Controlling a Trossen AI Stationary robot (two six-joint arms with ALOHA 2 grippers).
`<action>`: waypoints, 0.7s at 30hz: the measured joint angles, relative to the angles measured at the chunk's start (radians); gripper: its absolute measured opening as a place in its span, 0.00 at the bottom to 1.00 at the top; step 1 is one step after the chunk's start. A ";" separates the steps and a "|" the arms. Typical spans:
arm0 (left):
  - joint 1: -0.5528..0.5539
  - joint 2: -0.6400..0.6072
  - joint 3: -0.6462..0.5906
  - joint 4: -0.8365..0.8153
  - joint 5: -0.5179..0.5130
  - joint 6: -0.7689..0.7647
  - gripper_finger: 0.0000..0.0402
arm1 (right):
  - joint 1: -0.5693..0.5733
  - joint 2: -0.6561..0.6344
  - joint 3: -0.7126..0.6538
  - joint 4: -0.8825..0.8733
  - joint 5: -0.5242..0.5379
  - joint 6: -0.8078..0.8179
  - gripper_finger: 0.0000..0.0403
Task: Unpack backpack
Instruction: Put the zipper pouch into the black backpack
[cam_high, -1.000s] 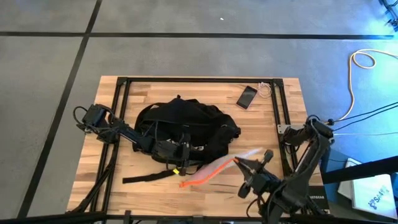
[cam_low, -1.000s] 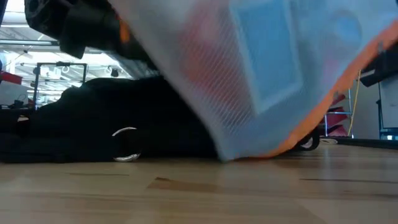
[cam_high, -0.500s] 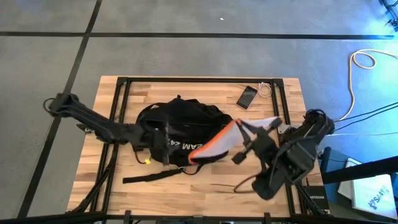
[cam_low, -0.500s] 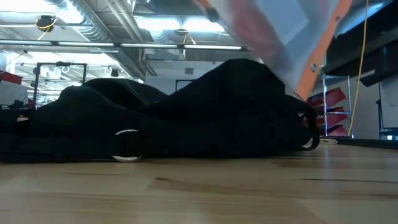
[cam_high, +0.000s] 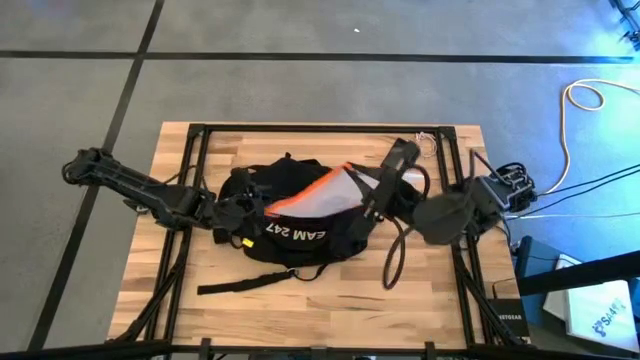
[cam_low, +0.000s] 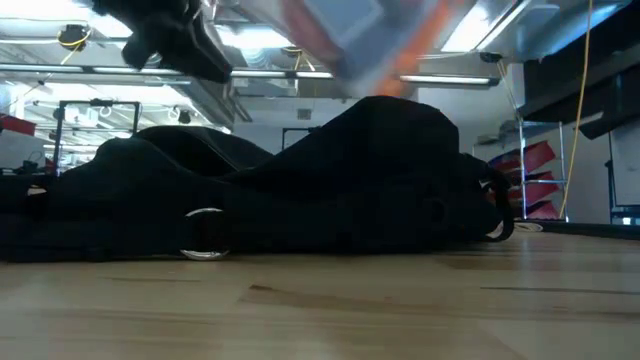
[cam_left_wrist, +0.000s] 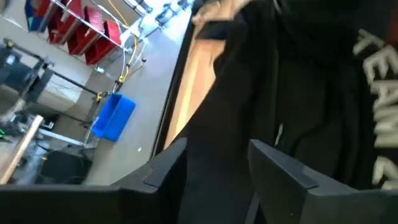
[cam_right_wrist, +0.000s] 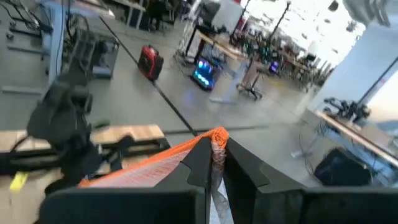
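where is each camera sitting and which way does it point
High: above the table, straight down; both arms, backpack.
Low: at tabletop height, level across at the backpack; arm parts overhead.
Left wrist: on the left arm, past its fingers gripping the backpack.
Right wrist: on the right arm; right gripper shut on the mesh pouch.
Shared: high and right wrist both show the pouch.

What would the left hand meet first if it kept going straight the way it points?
Most likely the backpack: its black fabric fills the space just ahead of the left hand and sits between the fingers. Depth is hard to judge, so contact may already exist.
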 joint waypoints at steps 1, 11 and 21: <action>0.001 0.000 0.000 -0.011 0.005 0.019 0.40 | -0.006 0.000 0.007 0.015 -0.001 -0.034 0.04; 0.061 0.000 -0.002 -0.269 0.130 -0.099 0.71 | -0.033 0.001 0.033 -0.051 0.012 -0.058 0.04; 0.206 0.098 -0.094 -0.050 0.140 0.075 0.80 | -0.030 0.001 0.033 -0.052 0.014 -0.054 0.04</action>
